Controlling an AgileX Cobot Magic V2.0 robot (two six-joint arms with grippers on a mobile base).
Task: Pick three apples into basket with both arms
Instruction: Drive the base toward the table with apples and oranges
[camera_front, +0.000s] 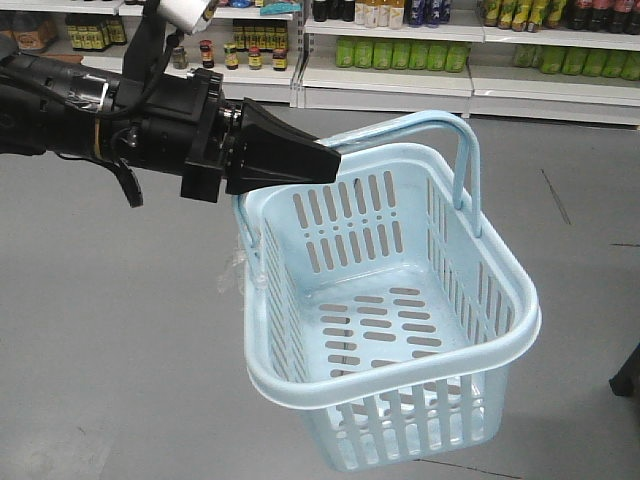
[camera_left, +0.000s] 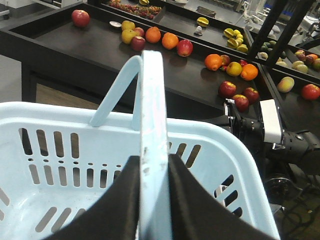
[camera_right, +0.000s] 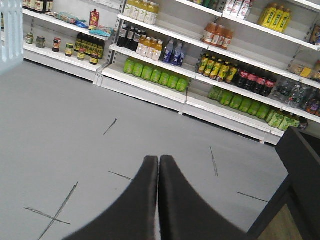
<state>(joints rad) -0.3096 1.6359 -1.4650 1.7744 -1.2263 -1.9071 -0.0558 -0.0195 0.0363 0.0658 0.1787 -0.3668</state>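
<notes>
The pale blue basket (camera_front: 400, 330) hangs empty in the air over the grey floor. My left gripper (camera_front: 330, 160) is shut on the basket's hoop handle (camera_left: 151, 100), which runs between the two black fingers (camera_left: 192, 200) in the left wrist view. Several dark red apples lie on a black display table (camera_left: 90, 45) beyond the basket, among them one (camera_left: 80, 17) at the far left, one (camera_left: 184, 47) mid-table and one (camera_left: 227, 88) to the right. My right gripper (camera_right: 158, 161) is shut on nothing above the floor. No apple is in the basket.
Oranges (camera_left: 170, 40) and yellow fruit (camera_left: 128, 35) lie among the apples. A black arm segment with a white block (camera_left: 270, 120) sits beside the table's edge. Store shelves of bottles (camera_right: 165, 75) line the far wall. A dark table corner (camera_right: 300, 165) stands at the right.
</notes>
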